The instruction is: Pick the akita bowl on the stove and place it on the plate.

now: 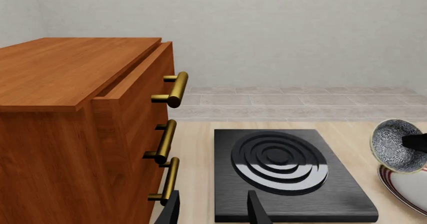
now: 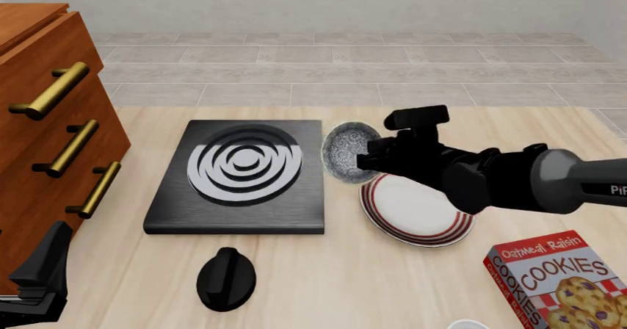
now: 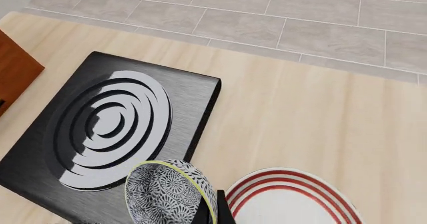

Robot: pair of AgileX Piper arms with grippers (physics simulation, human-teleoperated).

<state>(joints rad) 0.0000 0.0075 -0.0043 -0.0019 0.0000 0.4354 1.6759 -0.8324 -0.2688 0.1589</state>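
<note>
Akita bowl [image 2: 348, 151] pinched by the rim in the right gripper [image 2: 377, 158], tilted on edge at frame centre, between stove [image 2: 242, 178] and plate [image 2: 415, 209]. Not yet over the plate's middle. Thin rim hold, so risk of slipping or dropping on edge and rolling off. Left gripper [image 1: 213, 209] open, idle, low in frame

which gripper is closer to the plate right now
Right. The right gripper holds the akita bowl just past the plate's far-left rim; the left gripper sits open at the table's near-left edge.
</note>
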